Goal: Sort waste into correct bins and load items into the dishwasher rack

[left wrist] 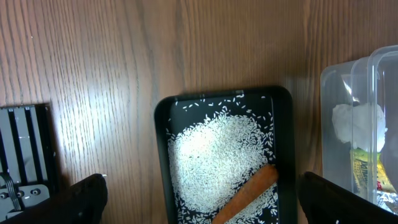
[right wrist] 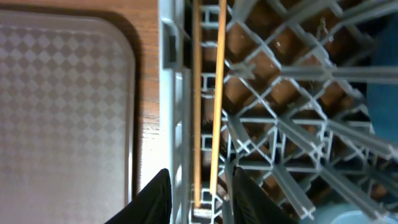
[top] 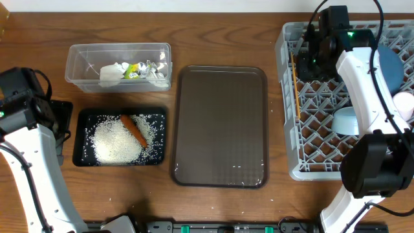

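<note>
Wooden chopsticks (right wrist: 214, 93): one pair, lying side by side lengthwise in the channel along the edge of the grey dishwasher rack (top: 291, 165) that faces the serving tray. Right tool (right wrist: 198, 183): poised over one end of the pair, fingers parted to either side with a gap showing, not clamped on the sticks. Same rack, toward the far side from the chopsticks: small light blue bowl (top: 346, 121); large dark blue plate (top: 390, 65), partly hidden behind the right arm; small white cup (top: 404, 105) at the picture's border. Dark brown serving tray (top: 220, 123): flat on the desk (top: 213, 26), just beside the rack. Left tool (left wrist: 205, 202): fingers spread wide, gripping nothing, hanging above one end of the shallow black tray (left wrist: 160, 162). Black tray contents: white rice heap (left wrist: 211, 155) with loose grains around it; small orange carrot (left wrist: 249, 190) lying diagonally on the rice. Clear plastic tub (top: 77, 65): just beyond the black tray, holding a crumpled white napkin (top: 110, 73) and foil wrappers (top: 143, 70).
</note>
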